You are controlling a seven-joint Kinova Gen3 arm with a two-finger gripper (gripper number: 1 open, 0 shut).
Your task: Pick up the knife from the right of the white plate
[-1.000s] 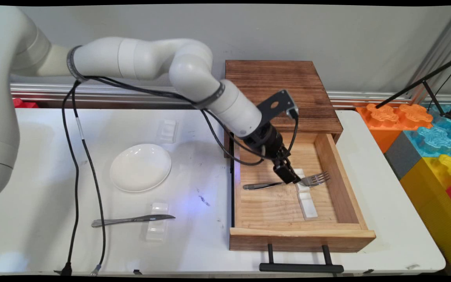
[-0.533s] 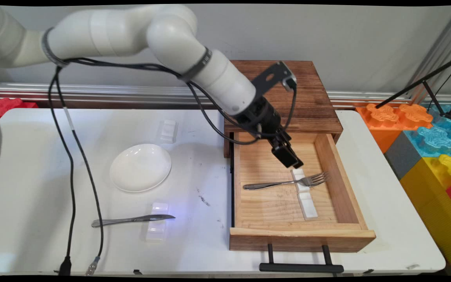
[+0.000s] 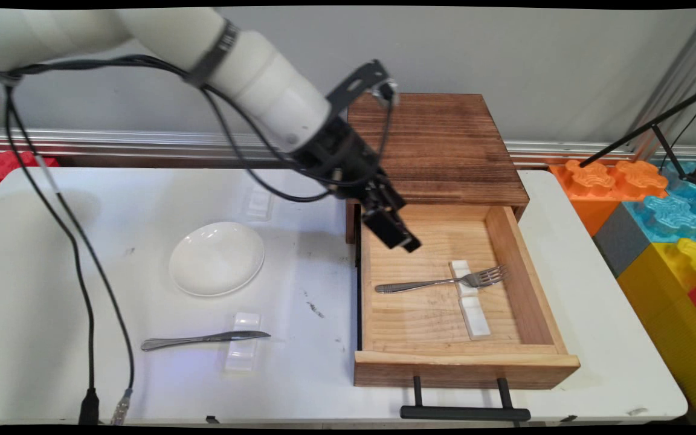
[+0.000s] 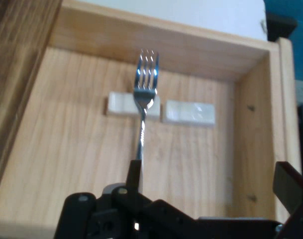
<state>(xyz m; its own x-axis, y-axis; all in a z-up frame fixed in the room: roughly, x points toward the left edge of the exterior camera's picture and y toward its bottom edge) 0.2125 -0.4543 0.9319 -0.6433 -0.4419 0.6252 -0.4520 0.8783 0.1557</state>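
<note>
Main view: gripper [image 3: 407, 244] hangs in the air over the back left part of the open wooden drawer [image 3: 556, 347], holding nothing. From here I can't tell the finger gap. Fork [image 3: 444, 281] lies flat in the drawer, handle toward the drawer's left wall, tines to the right, its neck resting across a white rest [image 3: 472, 305]. The gripper sits up and left of the fork, clear of it. The drawer sticks out of a dark wooden cabinet [image 3: 438, 145] and has a black handle [image 3: 464, 412] at its front. On the white table [image 3: 52, 254] left of the drawer: white plate [image 3: 217, 258], knife [image 3: 203, 339] lying across a second white rest [image 3: 242, 353], and a third rest [image 3: 259, 201] further back by the cables.

Hand view: fingers spread apart, one fingertip [image 4: 289, 185] at right, nothing between them. Fork [image 4: 143, 107] runs straight up from the linkage, tines away from the camera, propped on the white rest [image 4: 188, 111] on the drawer floor.
</note>
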